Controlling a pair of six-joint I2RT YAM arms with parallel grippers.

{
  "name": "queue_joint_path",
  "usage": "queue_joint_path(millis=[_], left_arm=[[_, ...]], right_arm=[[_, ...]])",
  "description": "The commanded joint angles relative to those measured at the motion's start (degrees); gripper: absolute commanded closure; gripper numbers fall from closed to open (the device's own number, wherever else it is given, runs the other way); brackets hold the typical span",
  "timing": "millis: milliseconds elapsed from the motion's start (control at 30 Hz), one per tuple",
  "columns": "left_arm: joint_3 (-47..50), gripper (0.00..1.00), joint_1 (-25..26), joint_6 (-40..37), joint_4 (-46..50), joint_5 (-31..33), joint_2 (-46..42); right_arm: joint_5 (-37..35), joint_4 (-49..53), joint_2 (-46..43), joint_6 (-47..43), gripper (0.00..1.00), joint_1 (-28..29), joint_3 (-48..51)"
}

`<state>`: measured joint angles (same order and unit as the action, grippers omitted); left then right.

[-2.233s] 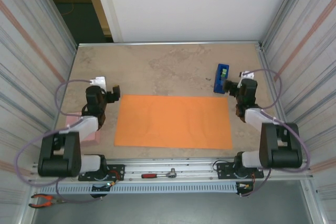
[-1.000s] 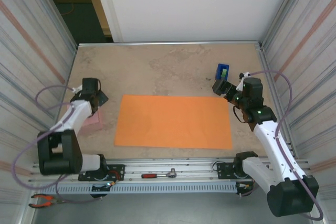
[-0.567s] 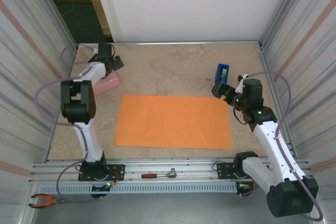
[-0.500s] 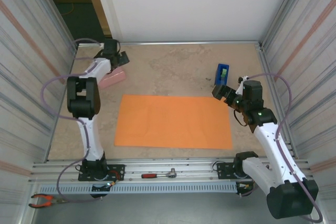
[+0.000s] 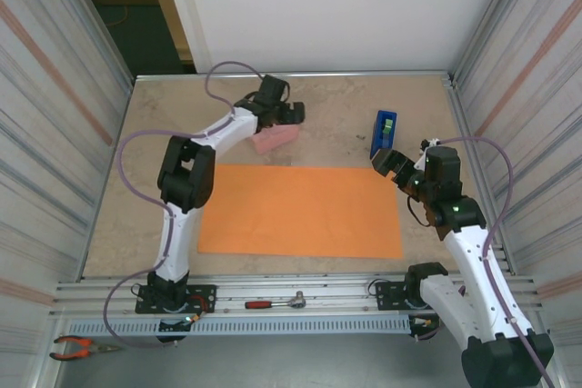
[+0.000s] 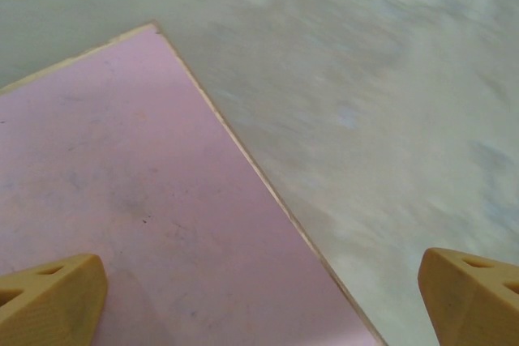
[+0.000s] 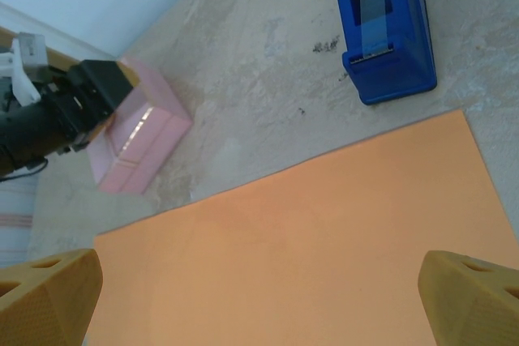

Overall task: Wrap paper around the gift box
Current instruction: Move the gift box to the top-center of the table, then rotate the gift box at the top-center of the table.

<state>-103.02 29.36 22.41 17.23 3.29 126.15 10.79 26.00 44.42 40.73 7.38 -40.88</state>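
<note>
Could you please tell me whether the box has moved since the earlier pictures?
Yes. The box has gone from left of the paper to just beyond its far edge, away from the arms and rightward.

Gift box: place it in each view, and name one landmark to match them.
Top external: gift box upper centre, just beyond the paper's far edge.
Left wrist: gift box covers the lower left.
Right wrist: gift box left of centre, beyond the paper.
Shared landmark: the left gripper, right at the gift box.

No legible text or labels
</note>
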Motion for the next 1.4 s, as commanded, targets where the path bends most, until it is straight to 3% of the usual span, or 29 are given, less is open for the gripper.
queue_joint_path(millis=[0,200,367,433,533,633,733,1000,1367], left_arm=[[3.1,0.01,0.5,-1.5,3.3,-4.9,-9.3],[11.8,0.01,-1.8,-1.9,6.5,-4.4,-22.6],[20.7,0.01,-5.2,2.9,7.1,-3.7,-26.4],[25.4,0.01,-7.2,6.3,4.3,-8.1,-27.3],[33.8,0.02,-10.6,14.4,-3.9,-15.6,-28.5],[39.1,0.10,-13.0,19.9,-12.2,-22.3,-28.1],[39.3,0.16,-13.6,20.8,-15.3,-26.1,-26.1],[34.2,0.16,-13.6,21.1,-16.2,-28.5,-19.8],[24.4,0.21,-12.8,18.1,-12.4,-30.9,-12.0]], right_arm=[[1.7,-0.9,3.1,1.6,0.02,-0.3,-0.8],[8.6,-6.1,19.1,-0.5,0.01,1.0,-7.1],[10.3,-5.4,35.1,-4.4,0.02,4.3,-19.8],[10.9,-5.8,40.7,-5.3,0.00,5.2,-24.7],[14.2,-8.1,49.3,-6.2,0.09,5.8,-31.7],[16.6,-7.1,58.2,-6.6,0.15,6.6,-40.3],[18.3,-6.3,65.9,-6.4,0.17,7.7,-47.9],[20.7,-6.3,80.6,-3.8,0.18,11.9,-61.0],[21.7,-10.0,82.0,-2.3,0.24,14.0,-58.4]])
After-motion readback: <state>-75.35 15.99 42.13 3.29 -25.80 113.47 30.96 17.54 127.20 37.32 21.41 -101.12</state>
